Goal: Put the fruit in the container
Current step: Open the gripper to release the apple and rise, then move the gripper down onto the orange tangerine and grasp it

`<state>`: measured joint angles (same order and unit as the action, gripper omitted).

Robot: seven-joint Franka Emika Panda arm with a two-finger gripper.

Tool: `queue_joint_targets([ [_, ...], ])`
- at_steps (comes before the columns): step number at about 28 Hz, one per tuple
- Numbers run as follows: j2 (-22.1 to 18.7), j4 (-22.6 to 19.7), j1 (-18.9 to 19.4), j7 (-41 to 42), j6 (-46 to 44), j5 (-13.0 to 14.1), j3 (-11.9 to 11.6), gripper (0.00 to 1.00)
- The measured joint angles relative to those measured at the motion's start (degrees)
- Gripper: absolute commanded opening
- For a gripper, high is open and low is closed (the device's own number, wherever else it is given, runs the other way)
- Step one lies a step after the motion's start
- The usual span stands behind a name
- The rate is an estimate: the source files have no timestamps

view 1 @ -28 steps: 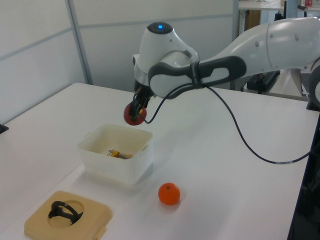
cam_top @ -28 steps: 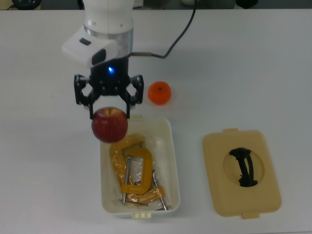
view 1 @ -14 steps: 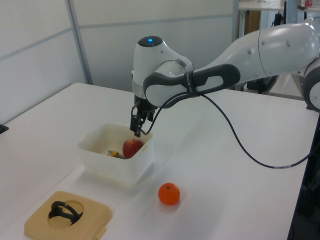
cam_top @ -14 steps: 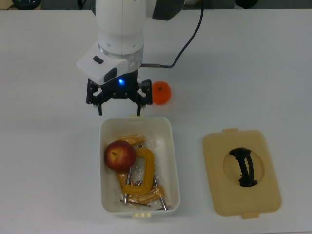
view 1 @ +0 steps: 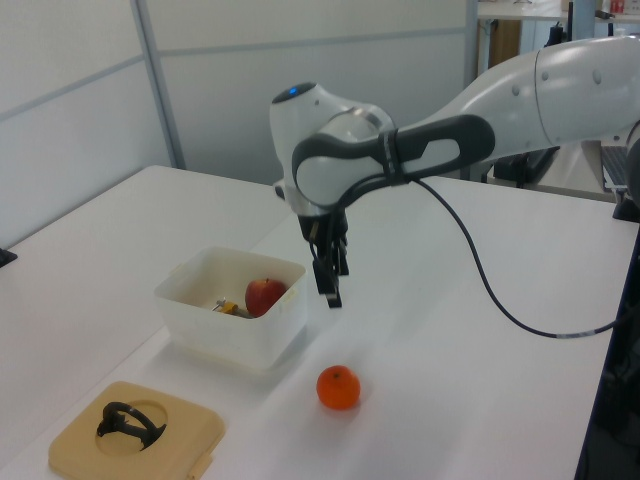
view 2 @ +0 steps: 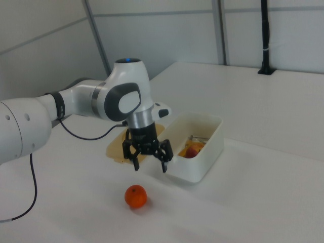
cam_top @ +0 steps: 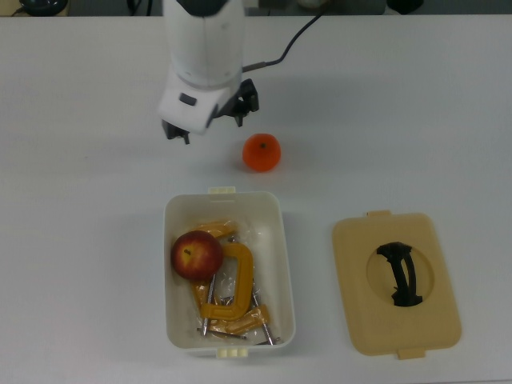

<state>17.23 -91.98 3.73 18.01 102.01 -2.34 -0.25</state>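
Note:
The dark red apple (cam_top: pixel 197 254) lies inside the white container (cam_top: pixel 286 264), resting against a yellow C-clamp (cam_top: pixel 232 296). In the left view the apple (view 1: pixel 264 296) shows through the container's (view 1: pixel 225 335) open top. The orange (cam_top: pixel 262 152) sits on the table just beyond the container's short end. My gripper (cam_top: pixel 210 128) hangs open and empty above the table, up and to the left of the orange in the top view. In the right view the gripper (view 2: pixel 150 161) stands above the orange (view 2: pixel 135 196), beside the container (view 2: pixel 195 169), with its fingers spread apart.
A flat tan lid (cam_top: pixel 396 284) with a black handle lies on the table at the top view's right of the container. A black cable (cam_top: pixel 300 36) runs from the arm across the table's far part.
A second ago the apple was held over the container's end; it was let go and now lies inside. The open gripper has since moved away from the container, toward the orange.

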Motion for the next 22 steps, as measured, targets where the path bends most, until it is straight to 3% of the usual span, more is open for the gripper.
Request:
queue_joint_targets([
  [10,0.13,-8.42,5.47,-4.05,4.77,0.01,1.08,1.0],
  [19,0.82,-14.34,7.07,-6.63,13.78,0.01,1.1,1.0],
  [22,1.75,-14.91,7.07,-6.69,15.44,0.01,1.1,0.83],
])
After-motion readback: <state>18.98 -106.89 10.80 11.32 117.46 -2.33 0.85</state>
